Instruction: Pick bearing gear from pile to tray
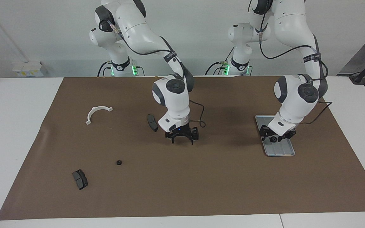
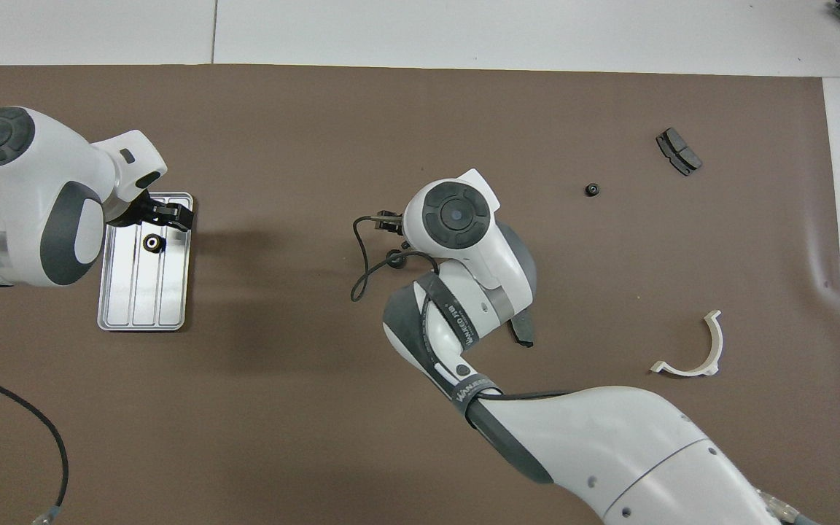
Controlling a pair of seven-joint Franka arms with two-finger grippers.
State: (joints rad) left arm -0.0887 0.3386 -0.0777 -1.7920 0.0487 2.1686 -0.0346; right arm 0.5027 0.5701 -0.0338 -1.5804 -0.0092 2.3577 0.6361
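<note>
Black round gear (image 2: pixel 151 243) lying in grooved silver tray (image 2: pixel 128 319); left gripper (image 2: pixel 165 213) apart above it; right gripper (image 1: pixel 182 138) apart

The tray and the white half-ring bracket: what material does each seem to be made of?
The tray looks like bare metal, perhaps aluminium: silver-grey, with a soft sheen along its grooves. The white half-ring bracket is probably plastic: plain matte white with no gleam.

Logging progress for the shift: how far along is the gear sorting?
Done: one gear lies in the tray. In hand: nothing; left gripper over the tray and right gripper mid-mat both have open jaws. Left: two loose gears on the mat.
</note>
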